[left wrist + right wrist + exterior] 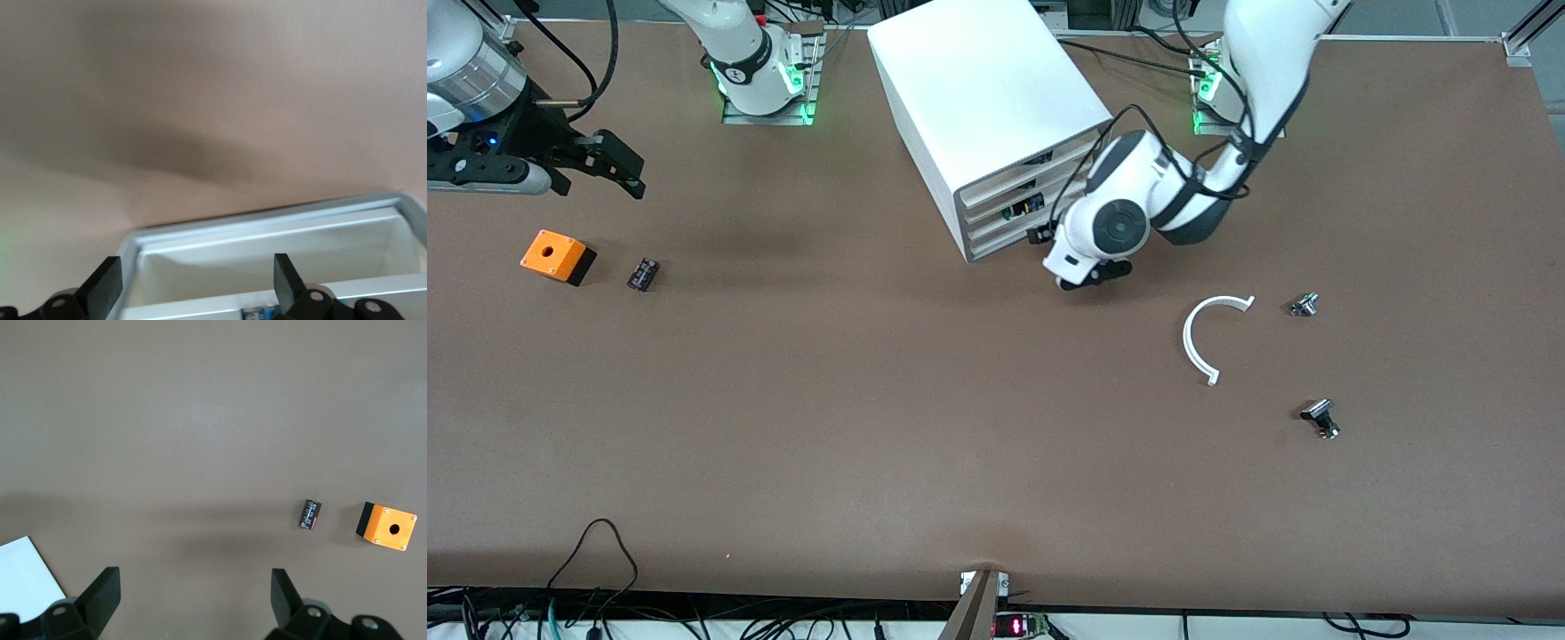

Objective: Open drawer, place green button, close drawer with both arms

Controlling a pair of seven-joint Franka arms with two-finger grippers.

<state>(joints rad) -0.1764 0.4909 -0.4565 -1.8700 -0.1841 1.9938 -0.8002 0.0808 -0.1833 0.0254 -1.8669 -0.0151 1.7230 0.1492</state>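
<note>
- My left gripper [1092,274] is down low, just in front of the cabinet's [983,98] drawer fronts. Its fingers [107,287] are spread as wide as they go, with nothing between them.
- In the left wrist view the drawer [267,223], the lowest of the three, lies straight ahead of the fingertips. I can't tell whether they touch it.
- On the front view's clock face the drawer [996,246] is at about 10 o'clock from that gripper. It is pushed in, flush with the two above it.
- A small green-and-blue part [1021,207] shows through the opening in the lowest drawer's front. I can't tell whether it is the button.
- At 4 o'clock from the left gripper a white curved strip [1199,342] lies on the table [925,427]. One black-and-silver knob [1304,305] is at its 2 o'clock and a second knob [1320,418] at its 4 o'clock.
- My right gripper [600,185] waits in the air over the right arm's end of the table, jaws fully apart and empty.
- An orange box [558,256] with a hole sits at that gripper's 7 o'clock. A small black cylinder [643,273] lies just beside the box, at its 3 o'clock.
</note>
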